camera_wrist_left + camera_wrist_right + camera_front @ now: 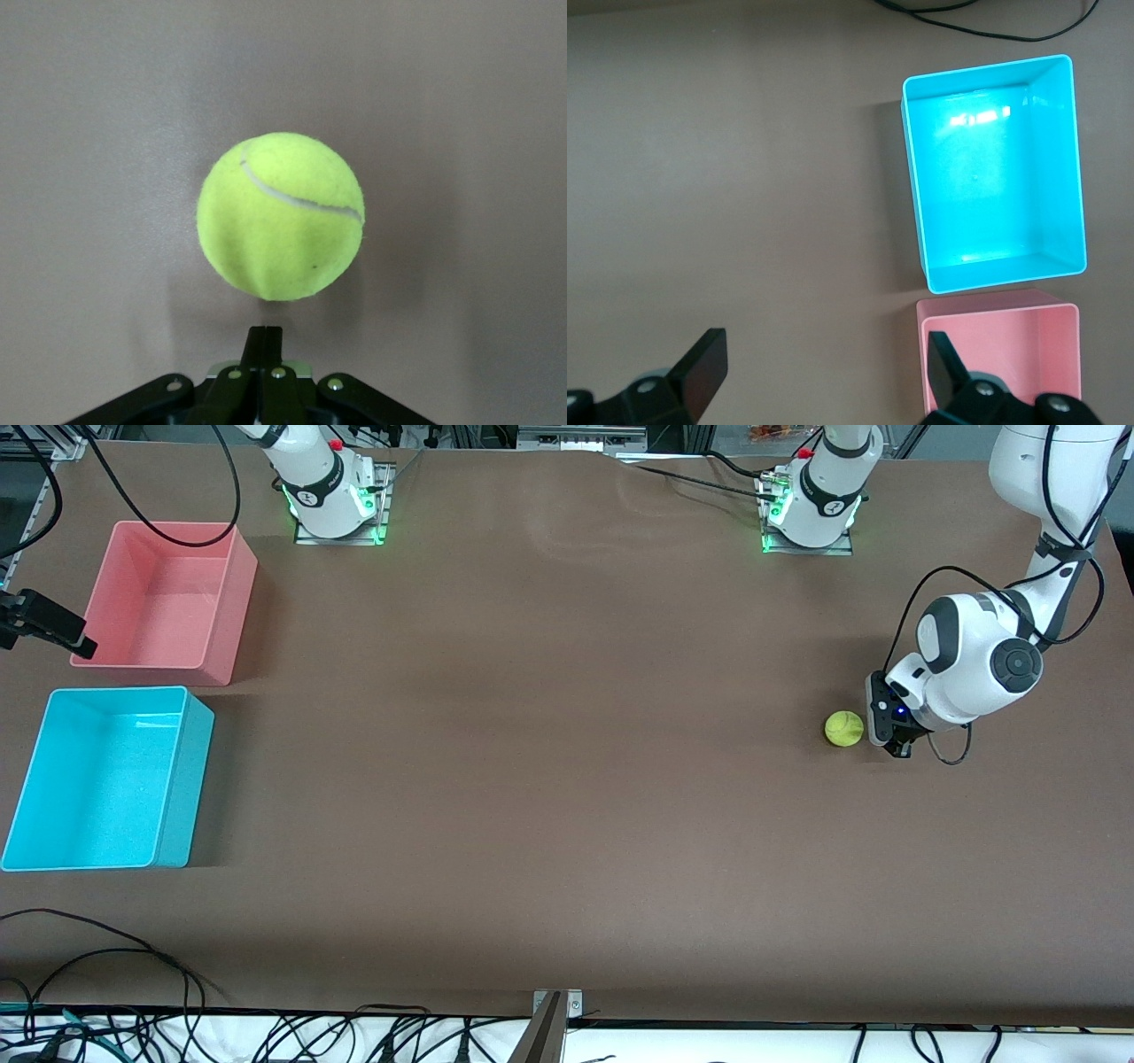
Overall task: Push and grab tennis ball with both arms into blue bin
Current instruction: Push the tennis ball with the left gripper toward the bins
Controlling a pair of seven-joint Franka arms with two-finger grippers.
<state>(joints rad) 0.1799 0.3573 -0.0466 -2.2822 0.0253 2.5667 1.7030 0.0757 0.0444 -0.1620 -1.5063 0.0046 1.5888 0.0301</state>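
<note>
The tennis ball (844, 728) lies on the brown table near the left arm's end. My left gripper (893, 737) is down at table level right beside the ball, on the side away from the bins. In the left wrist view the ball (280, 217) sits just ahead of the left gripper (266, 333), whose fingers are shut and empty, a small gap from the ball. The blue bin (188, 779) stands empty at the right arm's end. My right gripper (80, 642) hangs high by the pink tub. It is open and empty (824, 354), looking down on the blue bin (917, 204).
An empty pink tub (232, 615) stands next to the blue bin, farther from the front camera; it also shows in the right wrist view (992, 306). Loose cables (133, 957) lie along the table's front edge. Wide bare table lies between the ball and the bins.
</note>
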